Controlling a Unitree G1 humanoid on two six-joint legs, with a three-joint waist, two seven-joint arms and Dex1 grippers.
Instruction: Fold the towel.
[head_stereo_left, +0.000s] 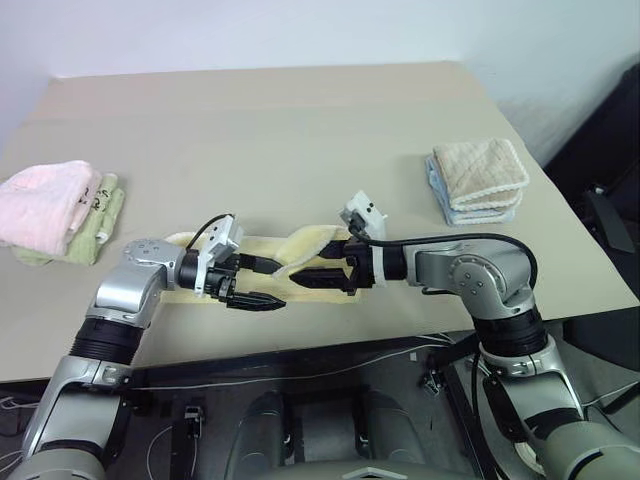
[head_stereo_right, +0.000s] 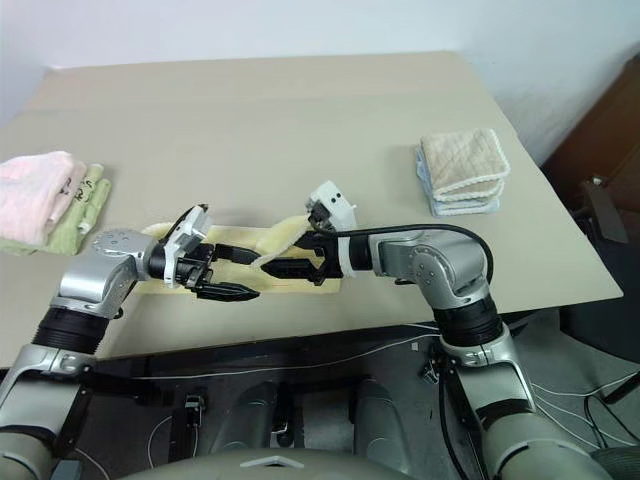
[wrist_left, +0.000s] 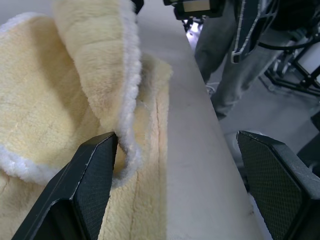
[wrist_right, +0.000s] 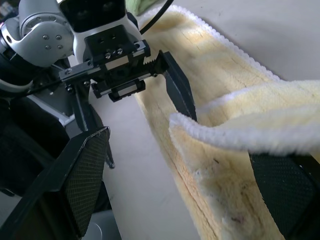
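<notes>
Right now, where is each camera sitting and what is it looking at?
Left and right eye views: on the head, looking down at the table, both arms and the towel.
Left wrist view: along the open left pincer, towel edge beside one finger.
Right wrist view: along the open right pincer, facing the left pincer.
All share the towel.

Bare table (head_stereo_left: 300, 140) beyond the towel (head_stereo_left: 300, 262); folded stacks (head_stereo_left: 55, 215) (head_stereo_left: 480, 180) flank both sides.

Beige table (head_stereo_left: 300, 120); white wall (head_stereo_left: 300, 30) behind.
</notes>
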